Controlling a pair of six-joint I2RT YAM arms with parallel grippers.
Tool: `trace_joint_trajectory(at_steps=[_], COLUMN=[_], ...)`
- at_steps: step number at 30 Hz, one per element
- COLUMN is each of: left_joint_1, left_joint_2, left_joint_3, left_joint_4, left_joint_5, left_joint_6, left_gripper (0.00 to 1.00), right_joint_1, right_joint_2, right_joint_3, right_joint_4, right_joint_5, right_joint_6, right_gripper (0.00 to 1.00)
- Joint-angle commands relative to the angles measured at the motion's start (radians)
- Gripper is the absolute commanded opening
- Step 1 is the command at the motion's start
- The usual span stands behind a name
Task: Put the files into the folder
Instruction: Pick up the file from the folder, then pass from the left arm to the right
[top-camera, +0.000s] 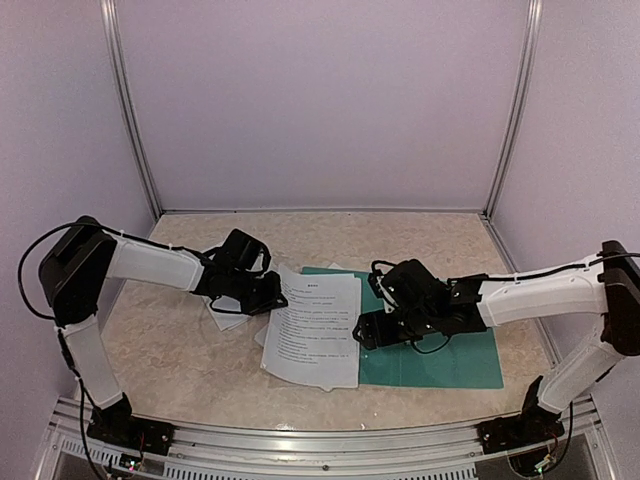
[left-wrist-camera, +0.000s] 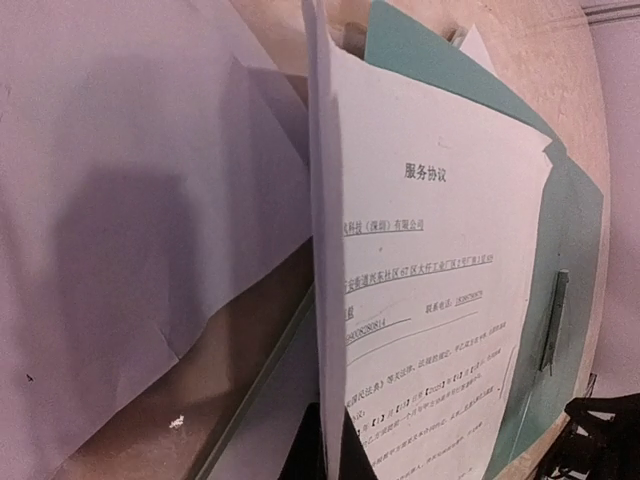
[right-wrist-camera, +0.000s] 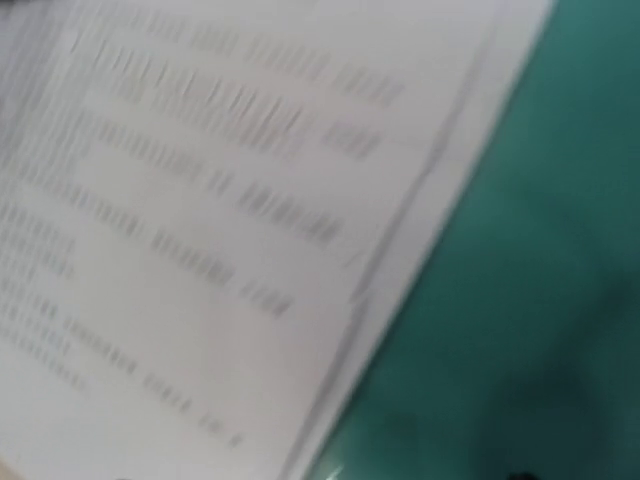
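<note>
1. Top external: high and far, looking down and forward across everything.
2. Left wrist: close, skimming white printed paper sheets (left-wrist-camera: 440, 300) and thin teal card folder (left-wrist-camera: 578, 225).
3. Right wrist: closer, blurred; same sheets, folder.

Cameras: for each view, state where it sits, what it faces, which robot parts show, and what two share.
Top external: above, behind bases, facing down at the table; both arms show.
Left wrist: on left arm, facing along files; its fingers at bottom.
Right wrist: close over files and folder, blurred; fingers unclear.
All share files and folder.
</note>
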Motion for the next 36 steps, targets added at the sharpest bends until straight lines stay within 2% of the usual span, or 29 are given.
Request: trace_joint_trajectory(at_steps=[1,8,15,23,36], left_joint_1=[-0.019,-0.028,-0.036,-0.052,-0.063], left_joint_2=[-0.096,-0.225,-0.255,-0.256,-0.301], left_joint_3=[0.0,-0.134,-0.178,-0.233,-0.305], left_joint_4=[0.031,0.258,0.325,0.424,0.529], left_joint_5=[-0.023,0.032,0.084,0.147,0.217], left_joint_6=[0.114,0.245,0.276,0.332,0.382], left_gripper=[0.0,0.0,0.0,0.0,0.0], right_joint_1=[-0.082,-0.204,-0.248,-0.28,-0.343], right_joint_2=[-0.059,-0.028,0.074,0.161,0.321], right_joint_3=[-0.058,-0.115,-0.145,-0.174,-0.227], right_joint_4=[0.097,0.31,0.509,0.687,0.98], right_joint_5=[-0.036,-0.198,-0.341,-0.394,-0.5], right_joint_6=[-0.06,-0.082,-0.049,-0.012,0.06], right_gripper=[0.8,0.82,0.85,0.91,0.89])
